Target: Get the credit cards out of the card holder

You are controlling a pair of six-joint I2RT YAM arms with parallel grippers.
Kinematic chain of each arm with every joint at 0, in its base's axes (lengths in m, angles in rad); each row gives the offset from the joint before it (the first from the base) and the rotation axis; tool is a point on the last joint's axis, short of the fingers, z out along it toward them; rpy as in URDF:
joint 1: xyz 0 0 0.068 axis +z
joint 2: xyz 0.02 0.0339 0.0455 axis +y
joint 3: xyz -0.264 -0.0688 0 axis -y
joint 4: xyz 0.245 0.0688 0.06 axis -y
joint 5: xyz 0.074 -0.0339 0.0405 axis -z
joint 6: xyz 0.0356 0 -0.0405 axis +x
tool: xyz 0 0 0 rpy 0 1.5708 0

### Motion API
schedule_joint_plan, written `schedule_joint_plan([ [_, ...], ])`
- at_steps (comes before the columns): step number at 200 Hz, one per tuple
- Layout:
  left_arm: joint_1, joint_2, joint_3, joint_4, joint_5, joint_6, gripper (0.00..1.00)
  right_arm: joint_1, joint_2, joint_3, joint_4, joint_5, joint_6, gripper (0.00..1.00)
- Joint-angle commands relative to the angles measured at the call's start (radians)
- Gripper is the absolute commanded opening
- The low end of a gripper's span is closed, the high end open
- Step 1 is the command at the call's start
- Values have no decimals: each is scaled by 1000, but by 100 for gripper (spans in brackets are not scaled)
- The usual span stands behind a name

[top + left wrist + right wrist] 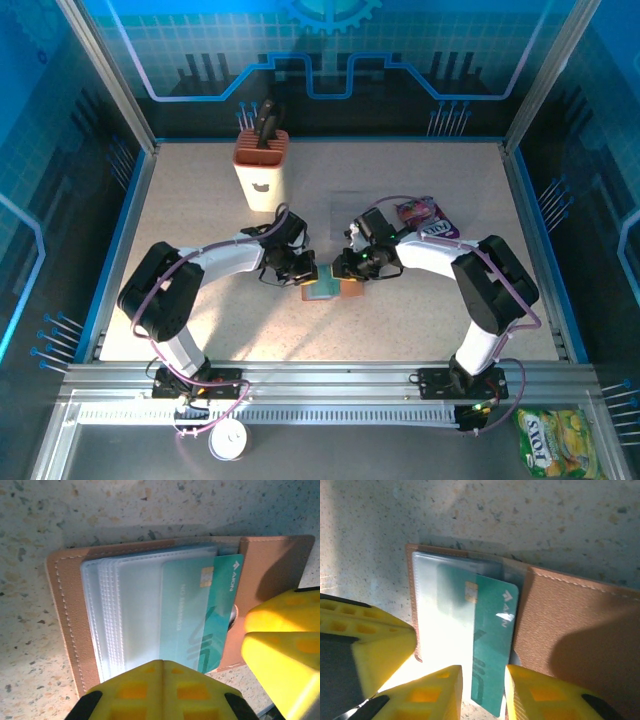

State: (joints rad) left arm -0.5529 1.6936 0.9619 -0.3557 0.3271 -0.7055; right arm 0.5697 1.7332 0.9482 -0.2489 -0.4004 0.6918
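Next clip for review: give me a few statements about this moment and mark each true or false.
1. The holder lies open on the table. True.
2. A teal card sticks partway out of a clear sleeve. True.
3. The right gripper hangs well clear of the card. False: its fingers flank the card's end, closed on it.
4. The purple packet lies left of the knife block. False: it lies to the block's right.
5. The left gripper is shut. True.
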Motion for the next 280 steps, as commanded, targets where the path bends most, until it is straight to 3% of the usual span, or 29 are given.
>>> schedule_joint_plan([
  [1,-1,15,24,6,27,-1,5,-17,-10,-31,-1,0,10,30],
  [95,0,47,44,6,35,8,5,-20,-45,-51,3,4,24,30],
  [178,-2,73,45,12,53,-1,5,-44,-13,-63,94,-94,26,28],
  [280,-2,88,58,-30,33,3,5,-57,44,-92,121,-129,35,27],
])
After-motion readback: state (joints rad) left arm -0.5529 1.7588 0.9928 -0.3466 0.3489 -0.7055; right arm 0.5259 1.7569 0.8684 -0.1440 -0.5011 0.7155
